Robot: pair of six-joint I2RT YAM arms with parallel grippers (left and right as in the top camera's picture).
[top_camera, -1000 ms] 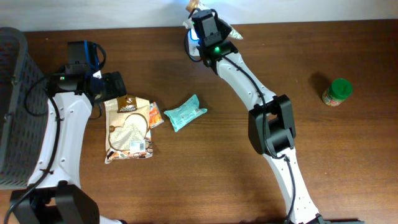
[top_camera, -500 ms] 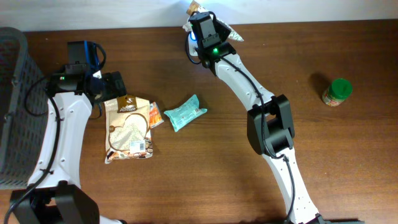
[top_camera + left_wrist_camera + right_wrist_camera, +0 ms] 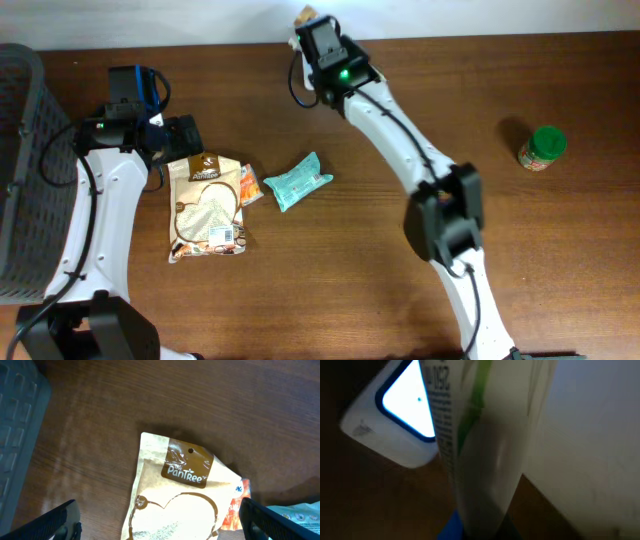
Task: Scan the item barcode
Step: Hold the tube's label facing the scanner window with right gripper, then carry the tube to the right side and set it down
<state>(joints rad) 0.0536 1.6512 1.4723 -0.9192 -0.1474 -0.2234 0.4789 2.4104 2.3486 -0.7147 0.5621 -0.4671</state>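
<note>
Left gripper (image 3: 183, 133) hangs wide open, idle, with the PanTree bag (image 3: 175, 505) just below it. Right gripper (image 3: 312, 28) is clamped on the white-green packet (image 3: 485, 445); the scanner (image 3: 395, 425) sits just ahead, off to one side. We'd carry the packet away from the scanner and set it down. We can't make out the barcode itself.
</note>
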